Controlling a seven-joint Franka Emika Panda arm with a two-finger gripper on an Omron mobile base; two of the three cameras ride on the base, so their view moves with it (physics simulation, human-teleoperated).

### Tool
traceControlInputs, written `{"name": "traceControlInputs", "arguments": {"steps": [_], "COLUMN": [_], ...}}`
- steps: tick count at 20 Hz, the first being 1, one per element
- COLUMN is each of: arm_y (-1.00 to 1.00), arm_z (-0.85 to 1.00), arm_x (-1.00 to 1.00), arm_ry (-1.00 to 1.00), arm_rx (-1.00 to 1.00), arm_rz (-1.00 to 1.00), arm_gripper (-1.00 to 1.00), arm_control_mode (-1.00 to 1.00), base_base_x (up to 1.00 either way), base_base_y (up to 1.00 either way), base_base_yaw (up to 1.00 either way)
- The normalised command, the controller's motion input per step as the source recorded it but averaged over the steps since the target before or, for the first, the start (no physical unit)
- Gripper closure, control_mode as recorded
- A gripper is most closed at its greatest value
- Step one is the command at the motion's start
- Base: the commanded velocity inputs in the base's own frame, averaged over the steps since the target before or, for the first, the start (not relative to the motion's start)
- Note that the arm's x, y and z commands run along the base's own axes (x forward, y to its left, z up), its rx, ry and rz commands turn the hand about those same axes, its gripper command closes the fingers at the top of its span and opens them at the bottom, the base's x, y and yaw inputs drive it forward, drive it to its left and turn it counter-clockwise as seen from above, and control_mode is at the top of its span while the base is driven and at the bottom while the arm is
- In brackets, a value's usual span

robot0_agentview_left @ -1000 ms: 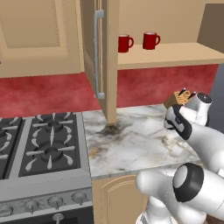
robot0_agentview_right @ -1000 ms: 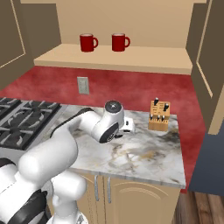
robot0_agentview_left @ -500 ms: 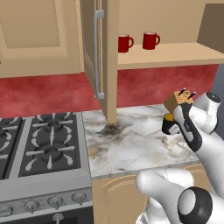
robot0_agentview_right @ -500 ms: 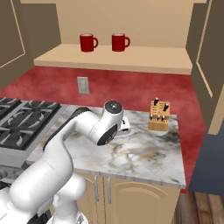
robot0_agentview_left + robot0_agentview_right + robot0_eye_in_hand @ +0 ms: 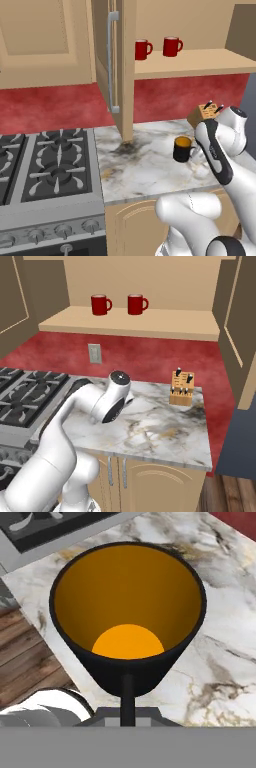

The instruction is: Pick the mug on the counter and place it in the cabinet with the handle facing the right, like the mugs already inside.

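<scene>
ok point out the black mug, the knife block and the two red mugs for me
black mug [image 5: 182, 148]: left base view, on its outer wall below the rim
knife block [image 5: 181, 389]: right base view, on its wooden front face
left red mug [image 5: 99, 305]: right base view, on its body
right red mug [image 5: 135, 305]: right base view, on its body

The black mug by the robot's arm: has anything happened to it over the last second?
Yes. In the left base view the black mug has come out from behind the arm and now shows in full, upright in the gripper, as the arm carried it to the left. In the hand view its orange inside sits right under the camera. The two red mugs, knife block and cabinet door stayed put.
</scene>
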Motion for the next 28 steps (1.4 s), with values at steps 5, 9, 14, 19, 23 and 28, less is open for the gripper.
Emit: {"name": "traceControlInputs", "arguments": {"steps": [5,9,14,19,23,28], "arm_y": [0.34,0.27,0.26,0.01,0.04,0.12], "arm_z": [0.10,0.41,0.47,0.34,0.38,0.58], "arm_x": [-0.38,-0.28,-0.24,-0.45,-0.28,-0.06], "arm_ry": [0.01,0.00,0.00,0.00,0.00,0.00], "arm_rx": [-0.03,0.00,0.03,0.11,0.13,0.08], "arm_rz": [0.33,0.27,0.15,0.00,-0.04,-0.03], "arm_gripper": [1.00,1.00,1.00,1.00,1.00,1.00], "arm_control_mode": [-1.00,-1.00,-1.00,-1.00,-1.00,-1.00], "base_base_x": [0.00,0.00,0.00,0.00,0.00,0.00], "base_base_y": [0.00,0.00,0.00,0.00,0.00,0.00], "base_base_yaw": [0.00,0.00,0.00,0.00,0.00,0.00]}}
